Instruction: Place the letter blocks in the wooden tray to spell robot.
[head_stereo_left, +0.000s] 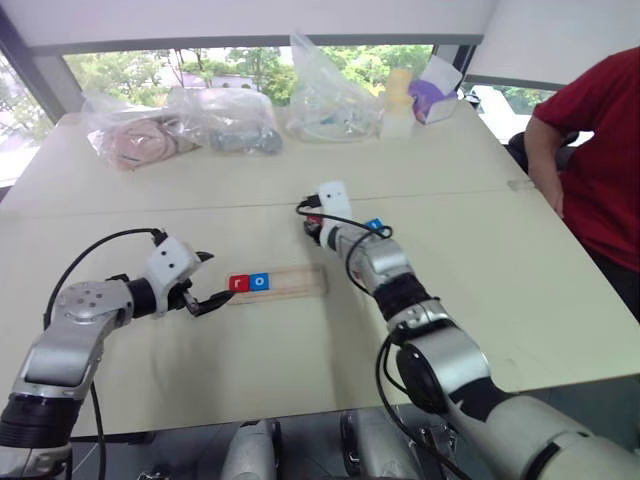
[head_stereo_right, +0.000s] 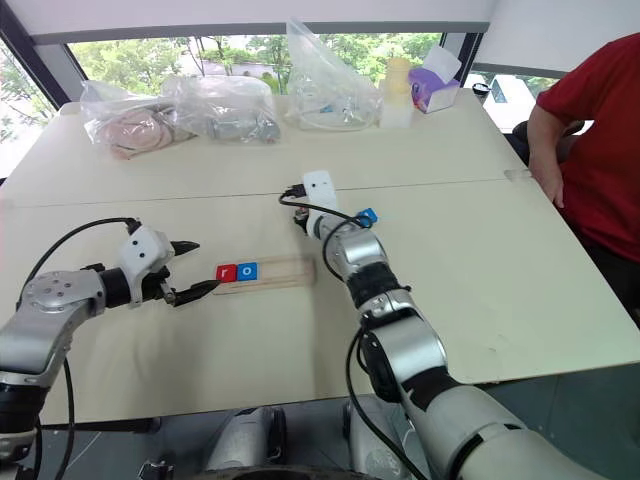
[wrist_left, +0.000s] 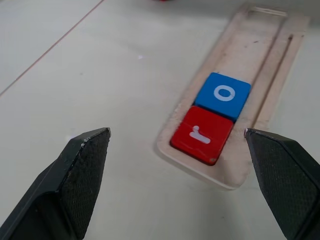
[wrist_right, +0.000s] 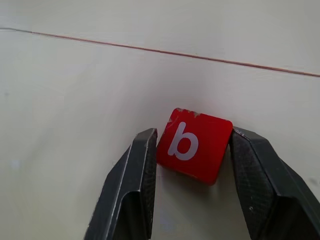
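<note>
- The right hand (wrist_right: 192, 145) is gripping a red block marked b (wrist_right: 194, 145); its two black fingers are pressing on opposite sides of the tile, which is tilted just above the pale surface (head_stereo_left: 480, 290)
- In the head views this right hand (head_stereo_left: 315, 228) is reaching forward past the far right end of the wooden tray (head_stereo_left: 298, 282), near the seam running across the surface
- A blue block (head_stereo_left: 375, 226) is lying on the surface just beside the right wrist, on its right side; its letter is too small to read
- The left hand (wrist_left: 177, 137) is standing wide open with nothing between its fingers, and it is hovering just off the left end of the tray
- In the head views the left hand (head_stereo_left: 207, 283) is pointing toward the tray from the left, with its fingertips close to the tray's end
- The tray is lying lengthwise across the middle of the surface, between the two hands
- A red block marked r (wrist_left: 202, 135) is sitting in the tray's leftmost place, and a blue block marked o (wrist_left: 223, 95) is touching it in the next place along
- The rest of the tray to the right is showing bare wood
- Clear plastic bags (head_stereo_left: 325, 95) holding assorted items are lying along the far edge of the surface
- A person in a red shirt (head_stereo_left: 600, 160) is standing at the right side of the surface
</note>
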